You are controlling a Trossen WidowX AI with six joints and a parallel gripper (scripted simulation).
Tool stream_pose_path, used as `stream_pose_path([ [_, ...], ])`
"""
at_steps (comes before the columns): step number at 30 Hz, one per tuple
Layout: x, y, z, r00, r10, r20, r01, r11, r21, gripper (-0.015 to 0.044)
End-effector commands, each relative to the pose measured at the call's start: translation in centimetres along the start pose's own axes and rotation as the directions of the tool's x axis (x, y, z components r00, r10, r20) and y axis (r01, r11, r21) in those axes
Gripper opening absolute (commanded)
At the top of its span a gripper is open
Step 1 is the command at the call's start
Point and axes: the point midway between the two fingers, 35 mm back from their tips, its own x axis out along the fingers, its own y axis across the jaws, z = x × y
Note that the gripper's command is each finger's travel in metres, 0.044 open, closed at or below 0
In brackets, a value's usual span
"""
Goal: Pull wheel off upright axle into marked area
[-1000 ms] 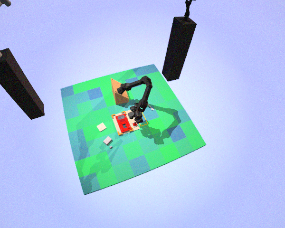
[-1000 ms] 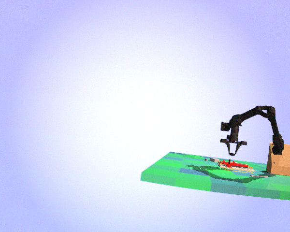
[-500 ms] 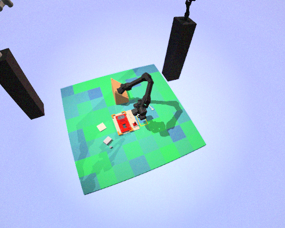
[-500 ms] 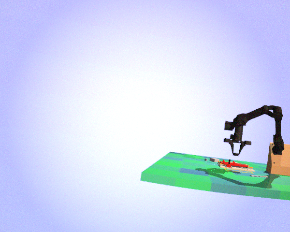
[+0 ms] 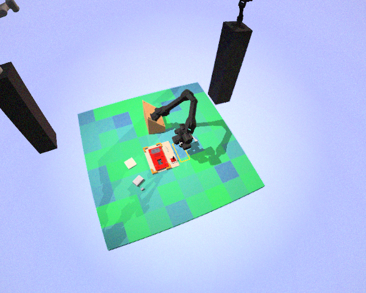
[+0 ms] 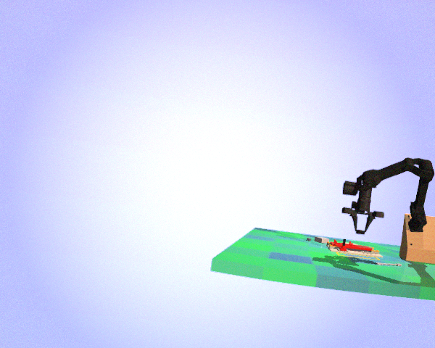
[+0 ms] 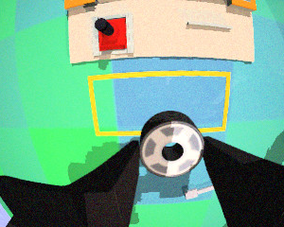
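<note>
My gripper (image 5: 181, 144) (image 6: 359, 230) (image 7: 171, 146) is shut on the wheel (image 7: 171, 166), black with a light spoked face and a centre hole. It holds the wheel raised above the table. In the wrist view the wheel overlaps the near line of the marked area, a yellow outline (image 7: 158, 74) (image 5: 176, 153). The upright axle, a black peg (image 7: 104, 26) (image 6: 344, 242), stands bare on a red square base (image 7: 114, 43) at the board's edge. In the top view the arm hides most of the fingers and wheel.
A cream board (image 5: 149, 160) (image 7: 156, 40) with a red panel (image 5: 154, 157) and orange corners lies beside the marked area. A thin white piece (image 7: 191, 194) (image 6: 390, 264) lies on its other side. A pale square (image 5: 130, 163) and a grey block (image 5: 138, 180) lie farther off.
</note>
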Motion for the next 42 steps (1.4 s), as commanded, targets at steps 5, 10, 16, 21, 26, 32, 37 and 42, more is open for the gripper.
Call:
stream_pose_path([
  [5,1.0,-0.3,-0.3,1.0,0.0,-0.004,0.0,1.0,0.011,0.0],
  [10,2.1,-0.3,-0.3,1.0,0.0,-0.004,0.0,1.0,0.01,0.0],
  [16,4.7,-0.1,-0.2,1.0,-0.001,-0.001,0.001,1.0,0.01,0.0],
  [21,7.5,-0.1,-0.2,1.0,-0.001,-0.002,0.001,1.0,0.01,0.0],
  [26,10.0,-0.3,-0.4,1.0,0.0,-0.008,0.0,1.0,0.011,0.0],
  [32,10.0,-0.4,-0.5,1.0,-0.006,-0.011,0.006,1.0,0.005,0.0026],
  [37,10.0,-0.4,-0.5,1.0,-0.006,-0.011,0.006,1.0,0.005,0.0157],
  [42,9.9,-0.4,-0.5,1.0,-0.006,-0.011,0.006,1.0,0.005,0.0289],
])
